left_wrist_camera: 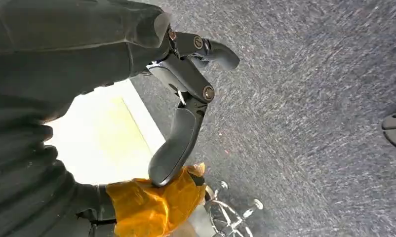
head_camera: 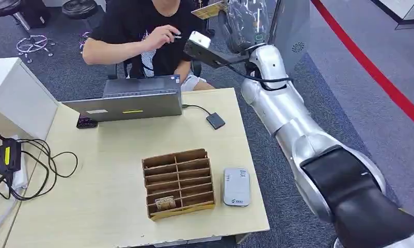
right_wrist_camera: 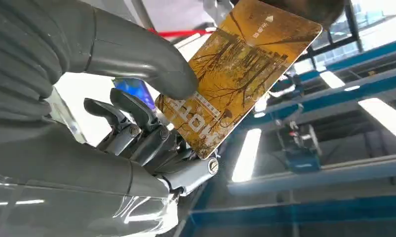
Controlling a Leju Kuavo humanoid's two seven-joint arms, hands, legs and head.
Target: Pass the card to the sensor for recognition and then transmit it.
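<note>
the right hand [right_wrist_camera: 151,133] pinches the card [right_wrist_camera: 238,74], lifted high and well beyond the white sensor [head_camera: 236,187] lying on the worktop [head_camera: 107,206] just beside the wooden card rack [head_camera: 178,183]. likely scanning is done and handover to the person [head_camera: 143,31] remains. card print partly readable. left hand [left_wrist_camera: 186,98] hangs released.

The head view looks down from high on the table [head_camera: 107,206]. The left wrist view faces the carpet [left_wrist_camera: 309,98]. The right wrist view, close, faces upward; both it and the head view catch the card [right_wrist_camera: 240,74].
</note>
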